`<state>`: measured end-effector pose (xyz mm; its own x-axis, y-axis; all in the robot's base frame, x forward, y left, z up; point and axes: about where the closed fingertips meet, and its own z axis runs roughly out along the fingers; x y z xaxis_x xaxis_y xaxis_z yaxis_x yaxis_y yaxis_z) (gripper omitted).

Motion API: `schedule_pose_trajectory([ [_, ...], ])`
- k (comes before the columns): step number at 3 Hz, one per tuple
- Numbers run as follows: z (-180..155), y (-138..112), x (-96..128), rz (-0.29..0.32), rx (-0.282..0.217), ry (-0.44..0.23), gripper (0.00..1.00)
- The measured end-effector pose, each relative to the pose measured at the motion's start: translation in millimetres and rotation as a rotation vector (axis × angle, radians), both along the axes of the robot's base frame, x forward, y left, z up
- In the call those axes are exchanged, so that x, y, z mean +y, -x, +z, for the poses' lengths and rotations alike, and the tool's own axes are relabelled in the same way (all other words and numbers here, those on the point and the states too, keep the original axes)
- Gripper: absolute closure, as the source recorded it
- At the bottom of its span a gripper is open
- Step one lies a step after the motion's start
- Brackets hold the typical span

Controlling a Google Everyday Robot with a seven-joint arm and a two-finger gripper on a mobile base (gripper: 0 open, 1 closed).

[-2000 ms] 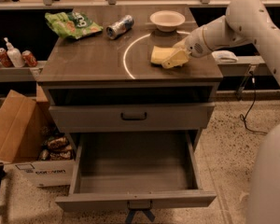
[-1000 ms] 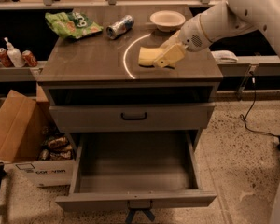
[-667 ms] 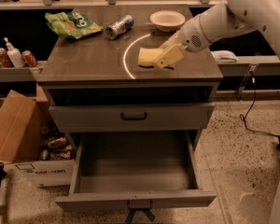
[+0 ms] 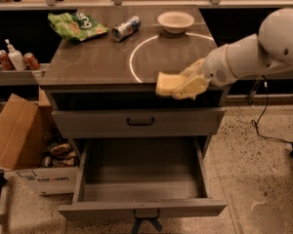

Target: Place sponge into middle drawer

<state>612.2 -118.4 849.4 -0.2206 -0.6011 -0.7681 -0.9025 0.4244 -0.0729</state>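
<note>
Gripper (image 4: 181,88) at the counter's (image 4: 93,62) front edge, right of centre, clamped on the sponge (image 4: 166,83). Sponge held off the top, overhanging the edge, above the closed top drawer (image 4: 102,123) and higher than the middle drawer (image 4: 141,172). Middle drawer pulled fully out; only its grey floor and walls show, sponge not in it. On the counter: bowl (image 4: 176,21) at the back, contents not visible; can (image 4: 126,28) on its side left of it; green bag (image 4: 76,24) at back left. Left of the cabinet, a cardboard box (image 4: 12,130) flapped open, packets visible inside. Two red cans (image 4: 30,60) and a pump bottle (image 4: 15,57) on the side shelf.
</note>
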Motion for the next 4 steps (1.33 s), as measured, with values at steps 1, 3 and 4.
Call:
schedule_pose_trajectory([
  [1, -40, 31, -13, -0.037, 0.05, 0.053, 1.0],
  [3, -83, 49, -23, -0.057, 0.128, 0.084, 1.0],
  [4, -85, 51, -22, -0.072, 0.132, 0.099, 1.0],
])
